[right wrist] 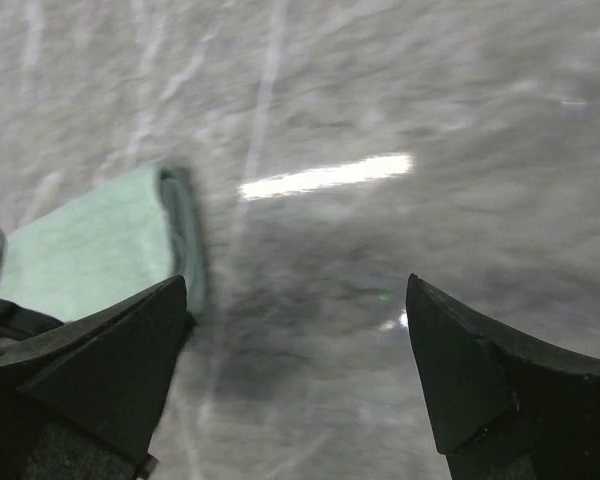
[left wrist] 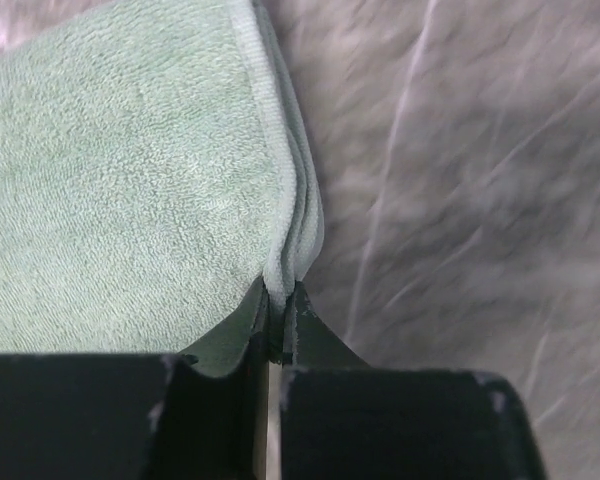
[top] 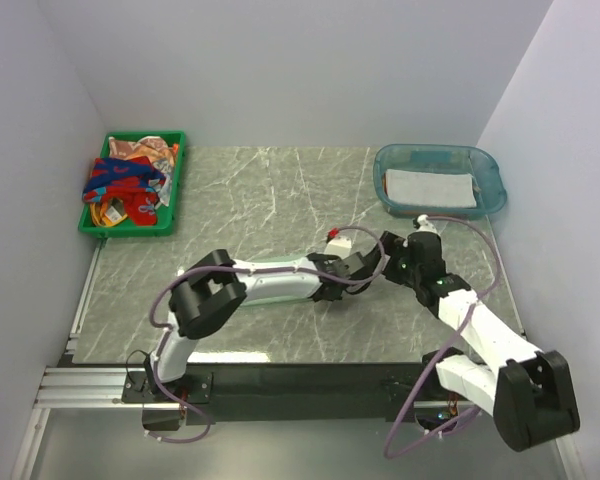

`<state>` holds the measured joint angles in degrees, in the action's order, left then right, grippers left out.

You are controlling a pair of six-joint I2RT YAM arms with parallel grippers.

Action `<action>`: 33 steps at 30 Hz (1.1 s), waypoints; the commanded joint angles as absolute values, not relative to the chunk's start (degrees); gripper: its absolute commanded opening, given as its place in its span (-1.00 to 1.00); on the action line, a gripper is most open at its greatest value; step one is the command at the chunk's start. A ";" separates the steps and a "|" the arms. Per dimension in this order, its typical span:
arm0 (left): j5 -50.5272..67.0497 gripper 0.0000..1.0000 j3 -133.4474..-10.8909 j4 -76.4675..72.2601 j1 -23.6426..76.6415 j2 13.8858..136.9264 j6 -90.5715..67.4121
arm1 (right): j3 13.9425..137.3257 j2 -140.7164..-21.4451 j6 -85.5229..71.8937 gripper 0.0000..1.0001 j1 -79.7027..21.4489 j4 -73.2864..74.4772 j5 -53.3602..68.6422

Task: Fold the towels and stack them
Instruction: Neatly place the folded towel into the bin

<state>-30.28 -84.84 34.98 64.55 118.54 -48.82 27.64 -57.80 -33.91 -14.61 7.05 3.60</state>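
Marble table (top: 280, 200), blue tub (top: 492, 185) far right with whitish towel (top: 430, 187), green tray (top: 92, 222) far left heaped with towels (top: 128, 180), lettering unreadable, folded sage green towel (left wrist: 130, 180) mid-table, left gripper (left wrist: 280, 296) pinched tight on its corner, right gripper (right wrist: 296, 290) spread wide beside it, empty

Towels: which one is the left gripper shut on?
The sage green towel, pinched at its edge; the rest lie in the green tray and blue tub.

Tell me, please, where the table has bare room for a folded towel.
Free: the table between green tray and blue tub, and the strip on the tray's near side. Crowded: mid-right, where left gripper and right gripper meet at the green towel.
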 commanded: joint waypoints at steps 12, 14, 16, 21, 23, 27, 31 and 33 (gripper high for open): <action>-25.66 -0.99 -71.02 21.71 64.69 102.31 -44.47 | 24.52 -82.08 -56.06 0.95 -17.92 -26.71 31.02; -25.75 -0.99 -71.45 22.06 64.69 102.13 -44.39 | 23.47 -85.59 -59.74 0.95 -19.51 -31.69 31.90; -25.75 -0.99 -71.89 22.15 64.69 102.30 -44.30 | 22.68 -88.41 -63.17 0.95 -20.73 -34.53 32.17; -24.88 -0.99 -71.81 21.71 64.69 103.18 -44.30 | 22.67 -92.80 -67.06 0.95 -21.80 -42.09 33.13; -24.79 -0.99 -71.72 21.53 64.69 103.53 -44.56 | 23.29 -93.51 -66.89 0.95 -21.97 -41.84 33.31; -24.96 -0.99 -72.07 21.09 64.69 103.54 -44.39 | 24.96 -94.65 -65.66 0.93 -23.63 -37.98 32.08; -25.58 -0.99 -73.12 20.83 64.69 103.71 -44.21 | 25.93 -96.41 -67.14 0.89 -25.40 -38.40 31.03; -25.49 -0.99 -73.21 20.48 64.69 103.71 -44.30 | 26.19 -97.99 -67.59 0.84 -25.84 -38.93 31.03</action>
